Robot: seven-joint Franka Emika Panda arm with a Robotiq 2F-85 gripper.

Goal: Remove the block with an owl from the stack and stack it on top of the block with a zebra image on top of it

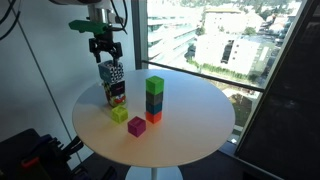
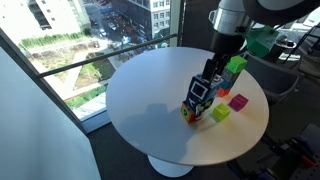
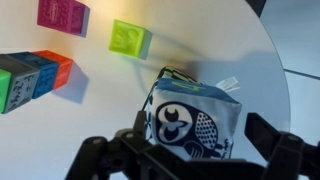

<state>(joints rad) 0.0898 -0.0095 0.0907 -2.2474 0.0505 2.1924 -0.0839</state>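
- Gripper [image 1: 105, 56] hangs directly over the three-block column at the table's rim. Black metal fingers [image 3: 285, 150] are spread apart, one on each side of the owl block. I see a sliver of table between the block and the finger on the right of the wrist view, so I read the jaws as open and not clamping.
- Owl block [image 1: 111, 72]: a small cube with puffy, rounded edges. Its faces are printed in black and white with speckles and dots. The wrist view shows large round eyes and a scalloped feather pattern on the near face.
- It sits on top of the zebra block [image 1: 116, 95], a cube of like size with pale, green and dark red faces. In an exterior view [image 2: 200, 92] the pair looks slightly skewed rather than flush. I cannot tell how far off it is.
- Stack [image 1: 154, 100]: four plain cubes in a straight upright column, green on top, grey over dark blue in the middle, orange-red at the bottom. It stands apart from the picture blocks, nearer the table's middle.
- Magenta cube [image 1: 136, 125] and yellow-green cube [image 1: 120, 113] lie loose on the surface near the foot of both columns. Both have embossed-looking top faces in the wrist view.
- Table [image 1: 190, 120]: round, smooth and matte white, with soft shadows cast under the blocks.
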